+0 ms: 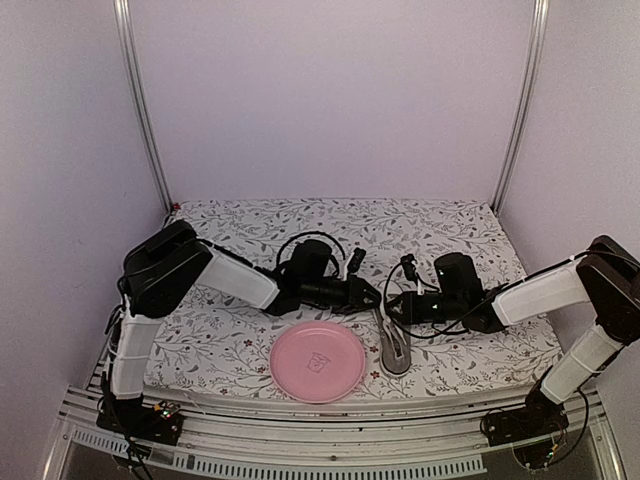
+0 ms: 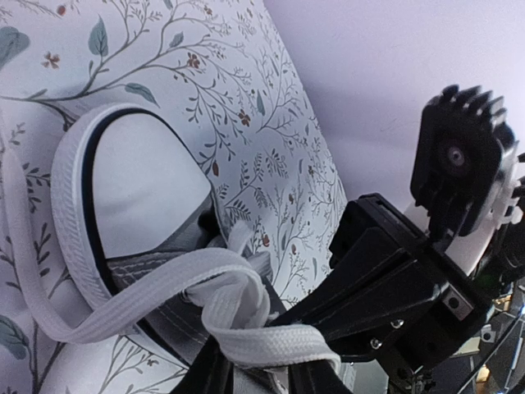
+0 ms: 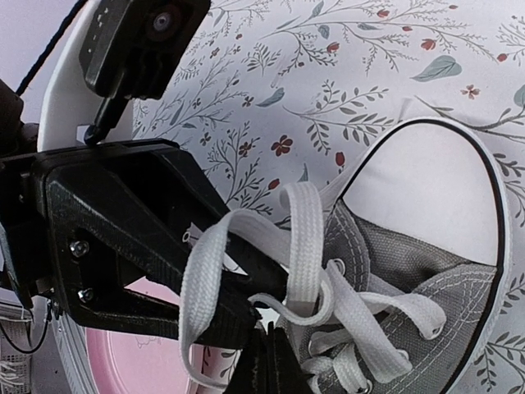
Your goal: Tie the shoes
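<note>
Left fingers [image 2: 209, 373] are closing on a flat woven lace [image 2: 271, 345] of the grey canvas sneaker [image 3: 394, 258]; right fingers [image 3: 275, 367] pressed together.

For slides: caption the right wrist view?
Lace loops over the left hand beside the grey sneaker; right hand shut below, pink plate behind.

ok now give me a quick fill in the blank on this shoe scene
1. The plate is ___.
2. The sneaker has grey canvas and ___ laces.
3. In the top view, the plate lies to the ___ of the sneaker.
Missing words: pink; white; left.
</note>
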Robot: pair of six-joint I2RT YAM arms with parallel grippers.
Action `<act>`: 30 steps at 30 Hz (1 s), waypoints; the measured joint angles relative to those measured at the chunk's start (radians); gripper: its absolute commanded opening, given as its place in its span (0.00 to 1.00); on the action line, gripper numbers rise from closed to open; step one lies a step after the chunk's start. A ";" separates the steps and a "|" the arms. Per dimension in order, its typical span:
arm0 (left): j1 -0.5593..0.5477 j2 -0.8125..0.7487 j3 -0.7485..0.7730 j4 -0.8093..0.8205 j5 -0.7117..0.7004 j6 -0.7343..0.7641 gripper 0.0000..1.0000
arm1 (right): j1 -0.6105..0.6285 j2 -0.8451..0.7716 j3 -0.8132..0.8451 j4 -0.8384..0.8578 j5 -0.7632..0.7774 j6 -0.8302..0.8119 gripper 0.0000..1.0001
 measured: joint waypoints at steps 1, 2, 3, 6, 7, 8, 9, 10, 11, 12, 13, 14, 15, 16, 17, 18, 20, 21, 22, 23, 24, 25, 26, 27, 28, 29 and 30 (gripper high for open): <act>0.000 0.003 0.002 0.006 0.001 -0.003 0.19 | 0.000 0.000 0.000 0.000 -0.001 -0.001 0.02; 0.001 0.006 0.002 0.014 0.002 -0.006 0.16 | 0.000 0.000 0.000 0.001 -0.002 -0.001 0.02; 0.001 0.009 0.002 0.020 0.005 -0.011 0.14 | 0.000 0.000 -0.001 0.003 -0.003 -0.001 0.02; 0.002 0.016 0.002 0.029 0.010 -0.023 0.06 | 0.000 -0.001 -0.003 0.006 -0.006 -0.001 0.02; 0.002 0.017 0.002 0.034 0.012 -0.028 0.03 | 0.000 -0.002 -0.004 0.006 -0.007 -0.001 0.02; 0.002 0.019 0.002 0.035 0.014 -0.032 0.01 | 0.000 -0.002 -0.004 0.006 -0.008 -0.001 0.02; 0.003 0.019 0.002 0.037 0.016 -0.035 0.00 | 0.000 -0.002 -0.004 0.006 -0.008 -0.001 0.02; 0.003 0.019 0.002 0.038 0.020 -0.037 0.00 | 0.000 -0.003 -0.004 0.006 -0.008 -0.001 0.02; 0.003 0.019 0.002 0.040 0.021 -0.040 0.00 | 0.000 -0.005 -0.005 0.006 -0.008 -0.001 0.02; 0.004 0.019 0.002 0.043 0.023 -0.042 0.00 | 0.000 -0.008 -0.005 0.006 -0.007 -0.001 0.02; 0.005 0.019 0.002 0.045 0.024 -0.043 0.00 | 0.000 -0.012 -0.006 0.006 -0.006 -0.001 0.06; 0.009 0.019 0.002 0.049 0.025 -0.044 0.00 | 0.000 -0.015 -0.007 0.005 -0.005 -0.001 0.10; 0.012 0.018 -0.001 0.055 0.026 -0.044 0.00 | 0.000 -0.019 -0.008 0.005 -0.005 -0.002 0.14; 0.013 0.016 -0.008 0.058 0.026 -0.044 0.00 | 0.000 -0.026 -0.010 0.003 -0.003 0.000 0.17; 0.015 0.011 -0.016 0.057 0.026 -0.043 0.00 | 0.000 -0.033 -0.012 0.002 0.000 0.000 0.26; 0.018 0.007 -0.027 0.052 0.027 -0.040 0.00 | 0.000 -0.047 -0.015 -0.002 0.003 -0.005 0.35; 0.027 0.000 -0.036 0.027 0.035 -0.027 0.00 | -0.001 -0.084 -0.021 -0.017 0.013 -0.007 0.46; 0.034 -0.003 -0.035 0.010 0.042 -0.015 0.00 | -0.002 -0.113 -0.025 -0.027 0.024 -0.015 0.50; 0.040 -0.009 -0.035 -0.014 0.051 0.000 0.00 | -0.005 -0.120 -0.026 -0.030 0.027 -0.014 0.55; 0.045 -0.016 -0.035 -0.040 0.055 0.017 0.00 | -0.007 -0.139 -0.027 -0.041 0.034 -0.020 0.59; 0.050 -0.024 -0.030 -0.075 0.063 0.043 0.00 | -0.010 -0.154 -0.029 -0.048 0.041 -0.020 0.61; 0.054 -0.032 -0.019 -0.118 0.071 0.072 0.00 | -0.014 -0.170 -0.032 -0.056 0.047 -0.029 0.64; 0.056 -0.036 -0.007 -0.155 0.076 0.100 0.00 | -0.019 -0.184 -0.032 -0.069 0.055 -0.035 0.65; 0.058 -0.042 0.013 -0.208 0.077 0.135 0.00 | -0.023 -0.198 -0.033 -0.079 0.063 -0.042 0.66; 0.058 -0.047 0.034 -0.265 0.077 0.175 0.00 | -0.026 -0.209 -0.033 -0.090 0.071 -0.047 0.67; 0.058 -0.056 0.071 -0.356 0.074 0.238 0.00 | -0.027 -0.217 -0.033 -0.101 0.080 -0.052 0.69; 0.058 -0.059 0.079 -0.373 0.074 0.254 0.00 | -0.029 -0.222 -0.033 -0.111 0.086 -0.059 0.71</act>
